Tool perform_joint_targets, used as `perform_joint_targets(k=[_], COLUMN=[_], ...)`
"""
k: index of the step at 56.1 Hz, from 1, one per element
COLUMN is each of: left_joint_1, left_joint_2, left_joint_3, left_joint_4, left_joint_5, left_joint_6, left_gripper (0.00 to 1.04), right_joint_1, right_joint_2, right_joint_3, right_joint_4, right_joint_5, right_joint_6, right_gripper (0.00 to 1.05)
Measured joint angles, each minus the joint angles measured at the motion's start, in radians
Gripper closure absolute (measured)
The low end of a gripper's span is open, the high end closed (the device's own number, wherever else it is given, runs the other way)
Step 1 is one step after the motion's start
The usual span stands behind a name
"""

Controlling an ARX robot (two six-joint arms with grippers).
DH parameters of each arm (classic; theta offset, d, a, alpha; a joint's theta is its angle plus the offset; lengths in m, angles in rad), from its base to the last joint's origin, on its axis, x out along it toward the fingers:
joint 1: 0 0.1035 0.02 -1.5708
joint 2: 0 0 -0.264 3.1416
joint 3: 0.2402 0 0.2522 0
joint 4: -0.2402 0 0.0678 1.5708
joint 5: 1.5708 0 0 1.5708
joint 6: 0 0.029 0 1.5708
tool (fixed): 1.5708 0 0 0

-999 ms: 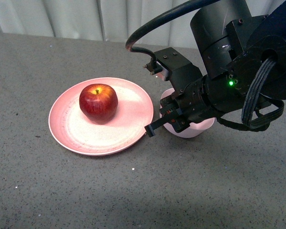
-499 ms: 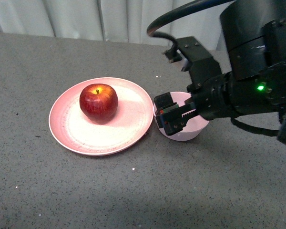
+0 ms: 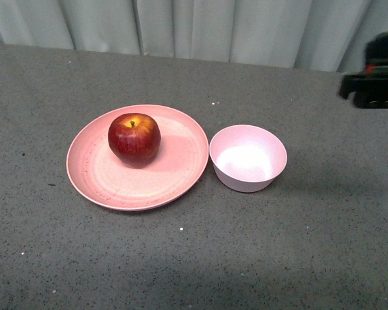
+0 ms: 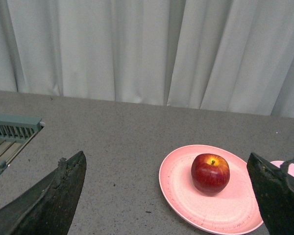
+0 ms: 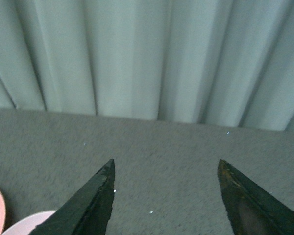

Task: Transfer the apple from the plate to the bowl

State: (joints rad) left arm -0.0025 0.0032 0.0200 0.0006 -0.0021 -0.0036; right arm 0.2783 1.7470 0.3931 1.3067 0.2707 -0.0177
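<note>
The apple (image 3: 134, 137) sits upright on the plate (image 3: 174, 174), a little off the plate's middle toward the curtain (image 3: 213, 29), stem up. The bowl (image 3: 248, 158) stands just beside the plate; we cannot tell whether the two rims touch. It is empty.

Both pincers are released and carry nothing. The left pincer (image 4: 165, 156) is spread wide, well back from the plate, with the apple framed between its two fingers. The right pincer (image 5: 165, 164) is spread too and faces the curtain, with only a sliver of the bowl in its corner.

We judge that the grasp has not begun: the right pincer is drawing back from the bowl, and the left pincer looks the better lined up. We should come at the apple with the fingers straddling its widest part, close gently so the smooth round skin does not squirt out, and lift clear of the plate's rim. The bowl is clearly wider than the apple, but we should centre over it and lower before letting go; a drop could tip so light a bowl.

The bench (image 3: 297, 245) is dark grey and finely speckled, flat and matte. Pale pleated curtain closes the room beyond the plate.
</note>
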Motion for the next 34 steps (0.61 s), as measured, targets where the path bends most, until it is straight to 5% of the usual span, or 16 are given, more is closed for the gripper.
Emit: perform_joint_targets(k=[17, 34], left_joint_1=[0.0, 0.0], left_joint_2=[0.0, 0.0], left_joint_3=[0.0, 0.0], left_joint_4=[0.0, 0.0], left_joint_5=[0.0, 0.0], left_joint_6=[0.0, 0.0], left_gripper=[0.07, 0.07], right_joint_1=[-0.116, -0.194], right_joint_2=[-0.33, -0.743], right_joint_3=[-0.235, -0.332], right_joint_4=[-0.071, -0.381], right_joint_5=[-0.113, -0.191], right_joint_6=[0.001, 0.007], right_gripper=[1.04, 1.04])
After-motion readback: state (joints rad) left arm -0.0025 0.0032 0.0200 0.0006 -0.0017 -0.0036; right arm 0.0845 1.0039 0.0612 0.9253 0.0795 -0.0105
